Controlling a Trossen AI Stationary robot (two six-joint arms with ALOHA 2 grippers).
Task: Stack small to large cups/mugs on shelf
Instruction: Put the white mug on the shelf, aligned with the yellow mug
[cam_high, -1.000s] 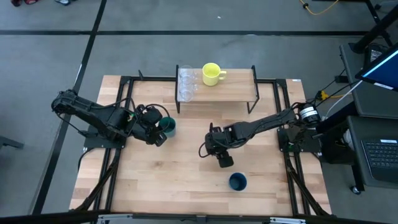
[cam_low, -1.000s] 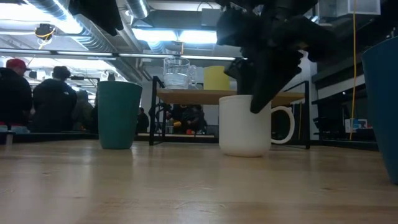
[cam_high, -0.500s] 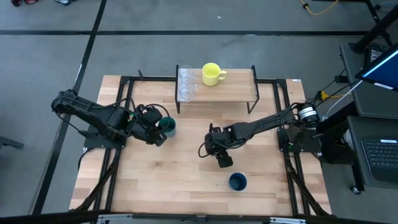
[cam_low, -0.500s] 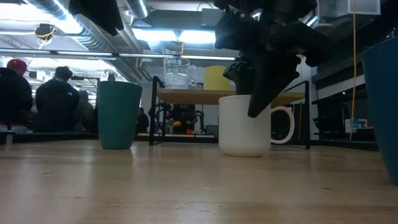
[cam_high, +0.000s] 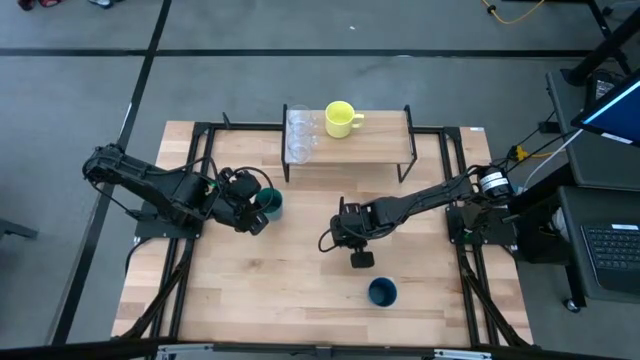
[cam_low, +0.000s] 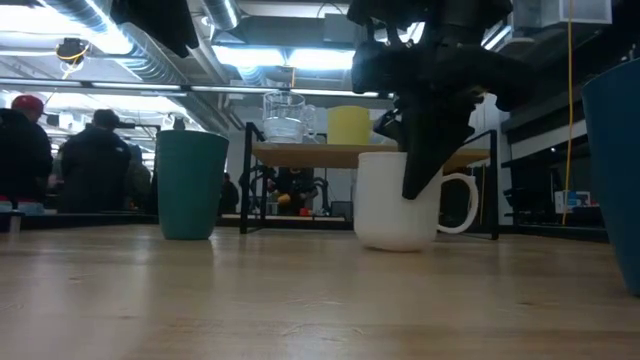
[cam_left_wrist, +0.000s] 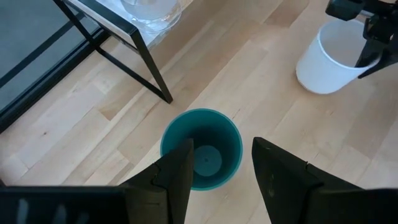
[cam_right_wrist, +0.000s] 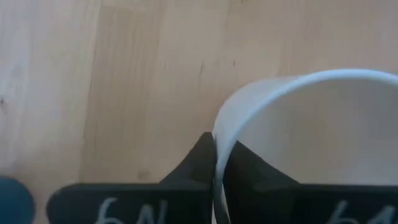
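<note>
The white mug (cam_low: 398, 205) stands on the table at mid-right and also shows in the left wrist view (cam_left_wrist: 333, 62). My right gripper (cam_low: 418, 180) is shut on its rim. The teal cup (cam_high: 270, 203) stands left of centre. My left gripper (cam_left_wrist: 222, 146) is open beside and over it, one finger on either side, touching nothing. The shelf (cam_high: 375, 145) stands at the far middle. On it are two clear cups (cam_high: 300, 136) and the yellow mug (cam_high: 340, 118). The navy cup (cam_high: 381, 292) stands near the front. My right gripper pinches the white mug's rim wall (cam_right_wrist: 219, 127) with one finger inside the mug and one outside. The fingers (cam_low: 425, 165) come from above, slanting down, on the side toward the handle (cam_low: 462, 205). The mug is upright with its base at the tabletop.
The shelf's black legs (cam_left_wrist: 146, 59) stand just beyond the teal cup. The navy cup also fills the right edge of the low view (cam_low: 615, 170). People stand in the room behind the table (cam_low: 60, 160). Bare wood lies at the front left (cam_high: 250, 290).
My right gripper has tipped more upright, and it has shifted a little toward the table's right edge. The white mug has gone with it, staying upright.
</note>
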